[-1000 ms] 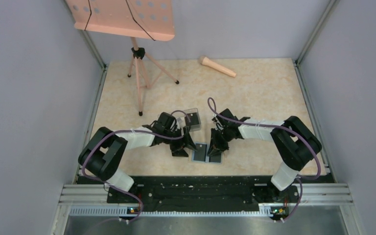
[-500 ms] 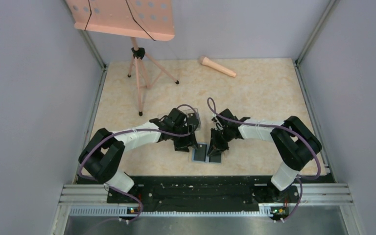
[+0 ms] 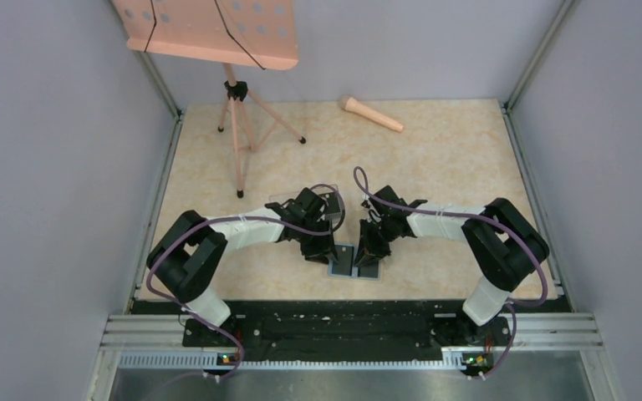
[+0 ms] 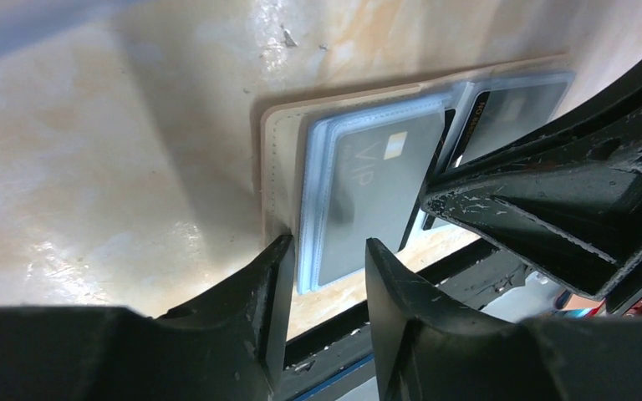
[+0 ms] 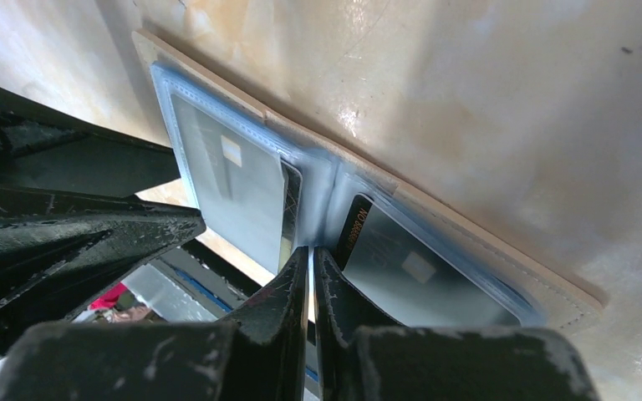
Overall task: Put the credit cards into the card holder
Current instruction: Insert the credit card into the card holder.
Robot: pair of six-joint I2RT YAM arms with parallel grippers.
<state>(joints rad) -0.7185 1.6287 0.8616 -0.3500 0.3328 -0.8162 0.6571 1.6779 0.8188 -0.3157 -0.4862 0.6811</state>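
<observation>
Lab robot cell: grey panel walls [image 3: 50, 167], aluminium rails [image 3: 351, 330], marbled tabletop [image 3: 435, 167].

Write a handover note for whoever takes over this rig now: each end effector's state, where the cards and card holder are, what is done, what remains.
Left end effector: open, astride the edge of the card holder's left half.
Right end effector: shut, tips at its centre fold, nothing visibly held.
Holder lies open on the table.
Done: left card and right card are in clear sleeves.
Left: both seem to protrude at the fold; push home.
</observation>
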